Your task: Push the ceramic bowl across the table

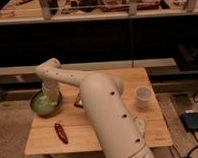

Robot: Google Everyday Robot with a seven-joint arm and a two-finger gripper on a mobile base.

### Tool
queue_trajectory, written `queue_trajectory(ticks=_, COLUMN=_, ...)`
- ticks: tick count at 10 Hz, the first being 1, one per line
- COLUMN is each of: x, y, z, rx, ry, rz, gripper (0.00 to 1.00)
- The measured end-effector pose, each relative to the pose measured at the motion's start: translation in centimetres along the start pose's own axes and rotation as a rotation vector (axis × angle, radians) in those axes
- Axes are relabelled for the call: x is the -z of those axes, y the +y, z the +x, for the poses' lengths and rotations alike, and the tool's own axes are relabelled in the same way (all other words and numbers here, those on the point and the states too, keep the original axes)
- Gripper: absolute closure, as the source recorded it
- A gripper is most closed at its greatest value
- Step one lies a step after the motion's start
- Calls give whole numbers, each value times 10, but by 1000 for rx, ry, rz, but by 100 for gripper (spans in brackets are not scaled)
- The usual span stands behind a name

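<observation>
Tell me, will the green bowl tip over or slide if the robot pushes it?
The ceramic bowl looks wide and shallow, so it probably slides rather than tips. It sits near the table edge, so it might fall. The end effector is down at the bowl.

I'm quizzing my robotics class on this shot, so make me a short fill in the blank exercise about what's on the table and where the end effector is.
1. The end effector is down at the ceramic bowl, whose colour is ____.
2. The bowl sits at the ____ edge of the table in the camera view.
3. The white cup stands to the ____ of the robot's arm.
4. The small red object lies ____ the bowl, toward the camera.

Missing words: green; left; right; in front of
</observation>
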Motion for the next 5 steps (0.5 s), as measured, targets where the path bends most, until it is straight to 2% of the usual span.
queue_trajectory(ticks=5, x=2, y=36, z=-13, rx=-93, ry=-4, rz=-55, gripper=100)
